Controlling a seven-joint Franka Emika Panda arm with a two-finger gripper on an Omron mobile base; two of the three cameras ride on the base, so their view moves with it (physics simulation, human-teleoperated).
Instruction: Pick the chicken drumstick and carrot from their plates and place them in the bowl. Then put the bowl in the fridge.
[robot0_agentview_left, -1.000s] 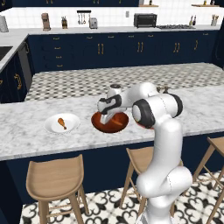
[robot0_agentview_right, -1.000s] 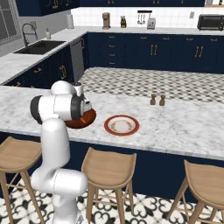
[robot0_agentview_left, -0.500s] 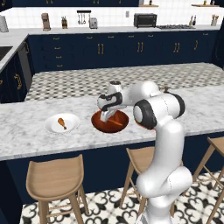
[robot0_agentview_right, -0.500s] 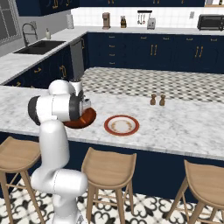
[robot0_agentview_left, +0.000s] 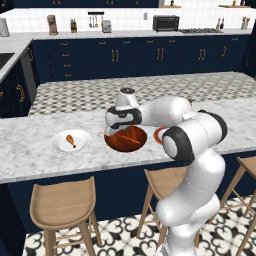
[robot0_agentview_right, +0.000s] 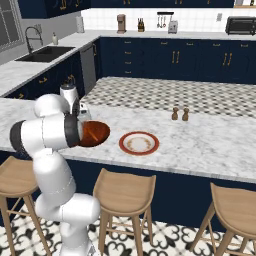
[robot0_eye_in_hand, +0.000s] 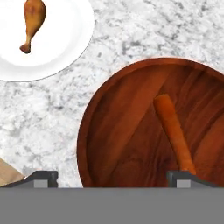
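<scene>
while the carrot (robot0_eye_in_hand: 175, 131) lies in the wooden bowl (robot0_eye_in_hand: 113, 144): one of two foods is in, by my reading
left to do: chicken drumstick (robot0_eye_in_hand: 33, 22) into the bowl, then bowl to the fridge
white plate (robot0_eye_in_hand: 65, 48): holds the drumstick, just beside the bowl on the counter (robot0_eye_in_hand: 39, 118)
red-rimmed plate (robot0_agentview_right: 139, 143): bare
gripper (robot0_eye_in_hand: 113, 178): above the bowl, fingers spread wide, holding nothing

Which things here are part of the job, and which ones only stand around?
Part of the job:
carrot, lying in the bowl
wooden bowl
chicken drumstick on the white plate
red-rimmed plate, now bare

Only standing around:
two shakers
toaster oven
stools
</scene>
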